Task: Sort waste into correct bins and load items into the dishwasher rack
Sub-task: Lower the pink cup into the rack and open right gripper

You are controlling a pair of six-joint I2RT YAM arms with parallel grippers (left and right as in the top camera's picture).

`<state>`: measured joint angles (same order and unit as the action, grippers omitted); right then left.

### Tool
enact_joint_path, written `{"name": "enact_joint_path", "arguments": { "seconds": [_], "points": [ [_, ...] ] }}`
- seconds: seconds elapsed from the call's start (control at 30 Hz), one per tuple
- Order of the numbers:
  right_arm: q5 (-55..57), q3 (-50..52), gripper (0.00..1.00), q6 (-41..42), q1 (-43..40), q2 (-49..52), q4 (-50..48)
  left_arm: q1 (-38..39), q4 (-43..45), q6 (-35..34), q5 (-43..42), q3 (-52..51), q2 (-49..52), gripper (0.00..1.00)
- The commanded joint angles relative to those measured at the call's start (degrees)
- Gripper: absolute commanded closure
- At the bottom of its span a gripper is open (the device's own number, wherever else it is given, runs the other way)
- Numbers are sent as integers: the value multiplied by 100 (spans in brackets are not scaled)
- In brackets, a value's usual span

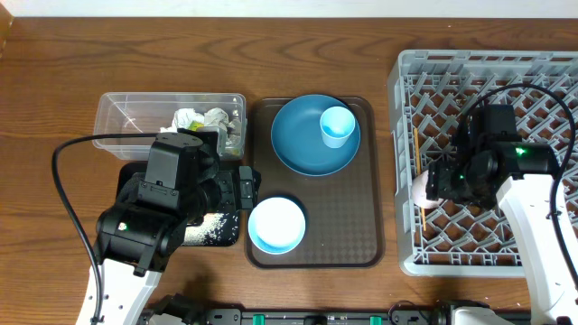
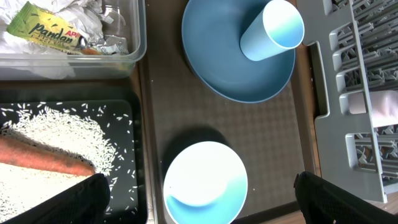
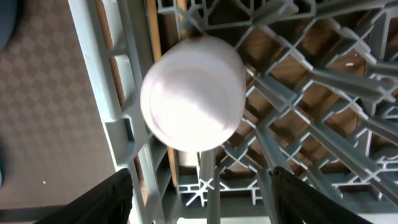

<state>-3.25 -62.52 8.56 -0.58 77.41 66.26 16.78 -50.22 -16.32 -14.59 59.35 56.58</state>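
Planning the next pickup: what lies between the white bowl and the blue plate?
Only bare brown tray separates the white bowl and blue plate; the left wrist view shows it.

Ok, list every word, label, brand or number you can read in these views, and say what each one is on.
"Pandan" (best reading): green script on the yellow-green wrapper lying in the clear tub, seen from the left wrist.
Smaller print above and below that word on the same wrapper: too small to read.
Nothing else in any view carries readable text.
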Motion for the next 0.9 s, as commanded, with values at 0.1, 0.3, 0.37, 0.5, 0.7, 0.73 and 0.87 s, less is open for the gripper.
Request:
{"name": "enact_joint_path", "arguments": {
  "seconds": [0.1,0.3,0.37,0.5,0.7,0.73,0.87],
  "points": [
    [-643,-345,33,-4,-31,7,105,2,-13,13,98,-63,2,2],
    [-1451,-608,32,-2,-13,7,103,2,-13,13,96,-63,2,2],
    [-1545,-605,27,-2,-15,7,72,2,-13,13,98,-63,2,2],
    [-1543,-605,2,-4,-15,9,37,2,-13,13,98,-63,2,2],
    [-1541,-605,1,-4,-15,9,37,2,-13,13,98,-63,2,2],
    [-1543,-605,1,-4,-15,9,37,2,-13,13,98,-63,2,2],
    [-1541,-605,1,-4,-15,9,37,2,-13,13,98,-63,2,2]
  ]
}}
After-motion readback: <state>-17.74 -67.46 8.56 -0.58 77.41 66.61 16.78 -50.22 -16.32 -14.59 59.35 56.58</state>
